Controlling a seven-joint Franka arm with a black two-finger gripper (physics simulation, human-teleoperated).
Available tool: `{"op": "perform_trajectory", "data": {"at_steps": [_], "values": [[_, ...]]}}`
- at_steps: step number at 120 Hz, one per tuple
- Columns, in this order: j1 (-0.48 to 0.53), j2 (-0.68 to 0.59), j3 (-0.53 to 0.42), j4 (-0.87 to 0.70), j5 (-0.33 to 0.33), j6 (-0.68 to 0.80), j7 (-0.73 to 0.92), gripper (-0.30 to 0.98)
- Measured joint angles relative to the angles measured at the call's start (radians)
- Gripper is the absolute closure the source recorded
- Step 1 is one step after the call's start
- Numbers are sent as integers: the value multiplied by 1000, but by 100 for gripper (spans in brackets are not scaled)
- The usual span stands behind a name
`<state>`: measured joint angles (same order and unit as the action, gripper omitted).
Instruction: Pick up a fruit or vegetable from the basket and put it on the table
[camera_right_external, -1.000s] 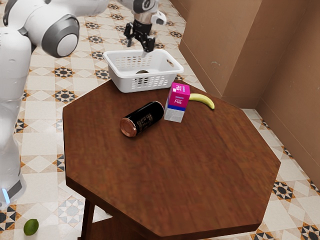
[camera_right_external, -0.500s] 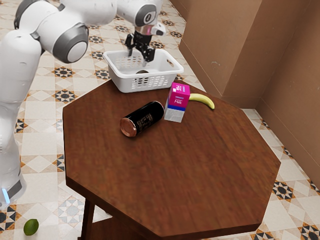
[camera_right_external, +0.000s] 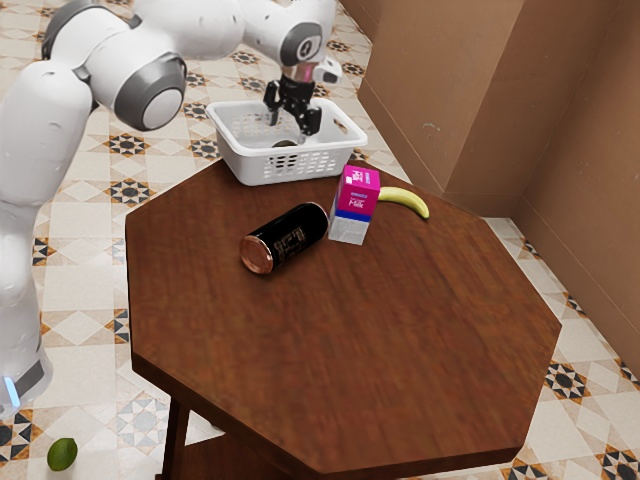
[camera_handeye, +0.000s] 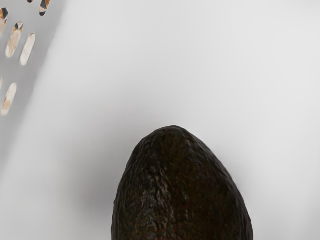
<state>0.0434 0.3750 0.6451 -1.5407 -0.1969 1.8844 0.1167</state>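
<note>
Rises white along the exterior view's left edge, with the foot of the arm (camera_right_external: 25, 240) marked by a slim strip of blue light (camera_right_external: 12, 391). Bends over near the top at bulky joints banded in grey, one of them with a round white cap (camera_right_external: 162, 109) turned outward (rather like a big button). Stretches from there toward the exterior view's right, along the upper edge, to a rounded wrist (camera_right_external: 302, 45) with a grey face. Hangs below that in a black gripper (camera_right_external: 290, 127), pointed downward, with a small white housing (camera_right_external: 327, 70) beside its upper end. Holds both fingers (camera_right_external: 312, 122) apart, with a plain gap between, one tip lower in the view than the other.
</note>
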Motion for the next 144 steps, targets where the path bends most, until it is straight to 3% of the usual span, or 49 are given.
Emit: {"op": "perform_trajectory", "data": {"at_steps": [94,144], "values": [[80,90,-79,4,-35,9,8,0],[84,112,-101,17,-33,14,-9,38]]}}
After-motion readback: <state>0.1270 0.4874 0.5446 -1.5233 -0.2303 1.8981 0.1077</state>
